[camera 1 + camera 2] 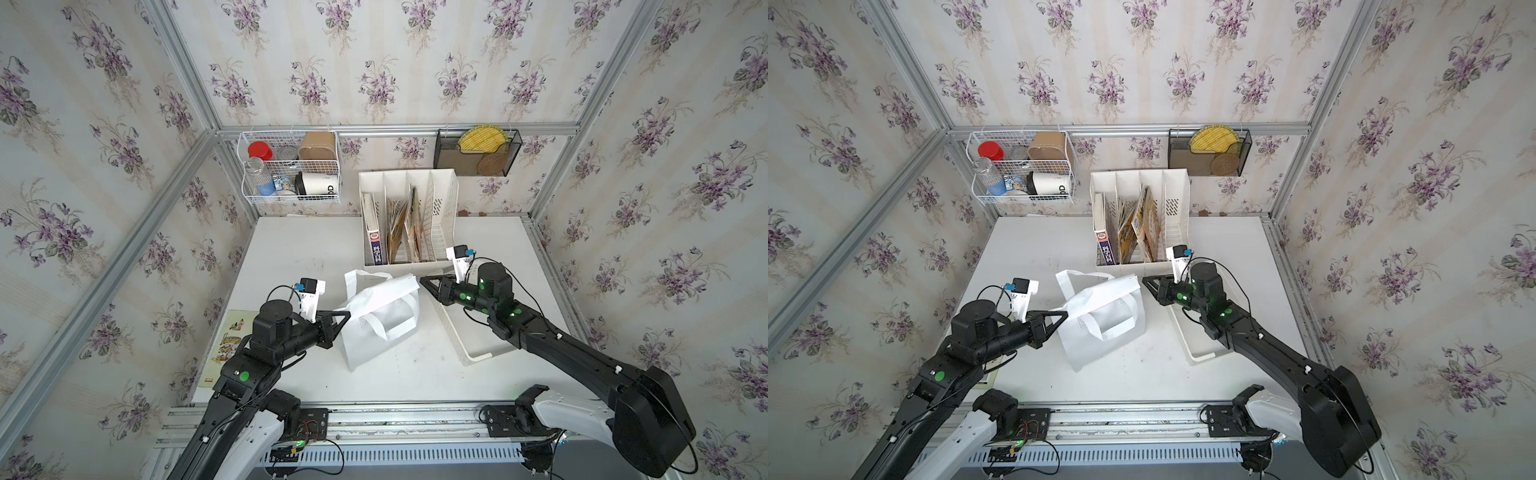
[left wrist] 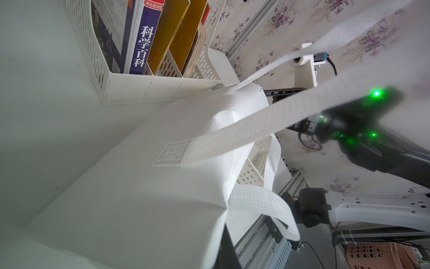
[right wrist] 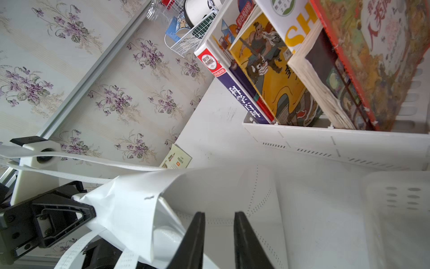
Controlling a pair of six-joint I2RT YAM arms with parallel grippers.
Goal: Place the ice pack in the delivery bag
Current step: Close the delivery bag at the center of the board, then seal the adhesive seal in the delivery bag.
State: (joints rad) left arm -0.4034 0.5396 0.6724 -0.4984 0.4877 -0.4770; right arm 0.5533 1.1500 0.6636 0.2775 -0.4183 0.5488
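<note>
White delivery bag [image 1: 365, 340] lies with left end effector [image 1: 347, 313] pinching one edge and right end effector [image 1: 423, 281] opposite, jaws apart, empty.

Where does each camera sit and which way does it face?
Top views: overhead near the robot's base, looking down on table, bag, left arm, right arm.
Left wrist: on the left arm, facing across the bag to the book rack and right arm; own gripper unclear.
Right wrist: on the right arm, facing past the open right gripper to the left gripper pinching the bag.
Shared: both wrist views show bag and book rack.
</note>
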